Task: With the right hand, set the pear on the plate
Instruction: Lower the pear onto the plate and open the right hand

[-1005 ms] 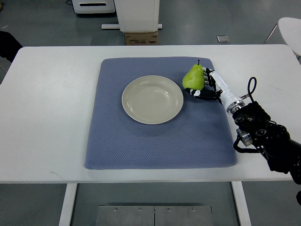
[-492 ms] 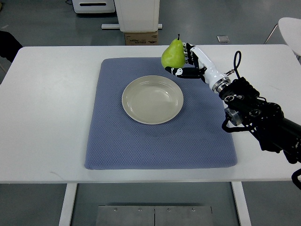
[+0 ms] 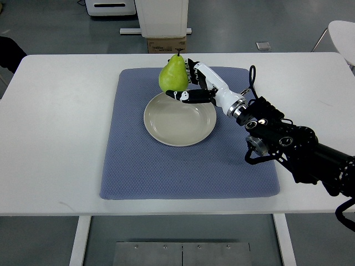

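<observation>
A mat [image 3: 166, 172] is lying across the middle of the table [image 3: 55, 138], and a plate [image 3: 166, 130] is sitting on the mat's upper half. My right hand [image 3: 197, 88] is reaching in from the lower right of the frame, holding the pear [image 3: 173, 75] over the plate's upper edge. A box [image 3: 166, 45] is sitting beyond the table, top centre.

A green pear [image 3: 173, 73] with a dark stem stands upright, held above the far rim of a round, cream-coloured plate [image 3: 179, 117]. The plate, nothing on it, lies flat just above the frame's centre.
</observation>
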You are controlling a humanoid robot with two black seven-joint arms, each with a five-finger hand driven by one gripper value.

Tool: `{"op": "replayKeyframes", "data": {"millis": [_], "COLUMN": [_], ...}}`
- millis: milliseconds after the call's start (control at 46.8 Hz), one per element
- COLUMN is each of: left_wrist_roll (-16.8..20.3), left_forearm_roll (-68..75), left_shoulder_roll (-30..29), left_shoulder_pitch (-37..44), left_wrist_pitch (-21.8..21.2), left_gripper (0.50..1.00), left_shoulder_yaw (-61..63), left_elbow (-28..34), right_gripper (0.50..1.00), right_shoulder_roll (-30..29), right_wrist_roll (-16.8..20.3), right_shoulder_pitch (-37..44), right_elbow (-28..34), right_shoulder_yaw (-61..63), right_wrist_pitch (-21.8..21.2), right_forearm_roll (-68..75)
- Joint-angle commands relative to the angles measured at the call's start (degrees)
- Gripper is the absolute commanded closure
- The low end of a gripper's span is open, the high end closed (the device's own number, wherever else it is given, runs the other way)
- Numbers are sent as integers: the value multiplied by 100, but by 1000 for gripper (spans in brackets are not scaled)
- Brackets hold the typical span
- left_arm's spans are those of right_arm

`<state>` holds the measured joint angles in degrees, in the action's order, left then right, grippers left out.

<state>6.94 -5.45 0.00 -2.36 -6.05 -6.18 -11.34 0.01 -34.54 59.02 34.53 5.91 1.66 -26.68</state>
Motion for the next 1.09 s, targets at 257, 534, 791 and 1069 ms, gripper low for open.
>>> {"op": "replayKeyframes", "data": {"millis": [257,534,791,1069], "left_wrist_roll": [0,0,0,0], "left_forearm_roll": [0,0,0,0], "left_shoulder_roll": [0,0,0,0], "left_shoulder_pitch": [-1,-1,-1,-1], "left_wrist_pitch": [7,-2,-2,7], "left_gripper": [500,500,500,500], "left_shoulder_yaw": [-6,2,2,2], "left_elbow": [0,0,0,0], "right_gripper": [1000,1000,973,712], "right_shoulder_roll": [-1,-1,-1,-1], "right_wrist_roll": [-46,-46,-46,-46], "right_shoulder_pitch": [-171,-312,-347,-330], "right_elbow": [36,-8,-26,-26], "right_shoulder_yaw": [-397,-802,-811,-811], "right_wrist_pitch": [19,106,352,361], "right_forearm_roll": [-109,-127,-127,-127]}}
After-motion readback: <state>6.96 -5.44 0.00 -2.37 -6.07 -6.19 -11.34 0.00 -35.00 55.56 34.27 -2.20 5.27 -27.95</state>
